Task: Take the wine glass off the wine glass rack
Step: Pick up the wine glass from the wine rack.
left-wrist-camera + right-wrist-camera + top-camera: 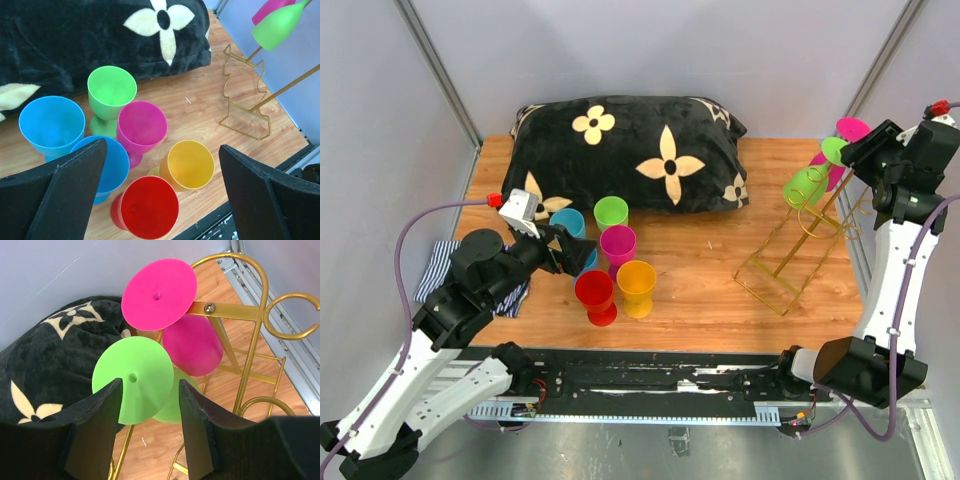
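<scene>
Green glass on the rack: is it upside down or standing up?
Upside down and tilted. The green glass hangs on the rack, foot up, bowl below.

Six goblets upright on the table (720, 290): two blue goblets (51, 122) (117, 167), one green goblet (111, 86), one magenta goblet (141, 125), one yellow goblet (190, 164), one red goblet (149, 207). On the single gold rack (235, 311), two more hang: one green wine glass (132, 380), one pink wine glass (159, 294). One black flowered pillow (620, 150), one striped cloth (440, 265).
</scene>
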